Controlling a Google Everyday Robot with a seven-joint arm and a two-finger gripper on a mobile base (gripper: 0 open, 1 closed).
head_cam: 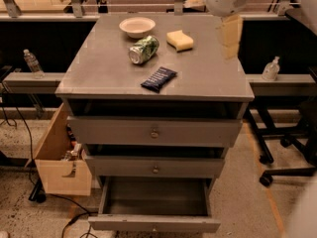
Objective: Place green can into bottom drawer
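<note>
In the camera view, the gripper (230,36) hangs at the upper right, above the right back part of the desk (208,78), under the white body of the arm. It appears as a pale yellowish smeared shape, and it cannot be told whether it is spread or pressed together. It holds nothing that can be seen.

The green can (144,49) lies on its side on the desk top, toward the back and a little left of the middle, with one silver end turned to the front left. It is well apart from the gripper, to its left and lower. A white bowl (137,27) stands just behind the can, a yellow sponge (180,40) lies near its right side, between the can and the gripper, and a dark blue packet (158,79) lies in front of it.

The bottom drawer (154,224) is pulled out, and its grey inside is visible. The two upper drawers (154,132) are pushed in. A cardboard box (54,167) leans at the left of the cabinet.
</note>
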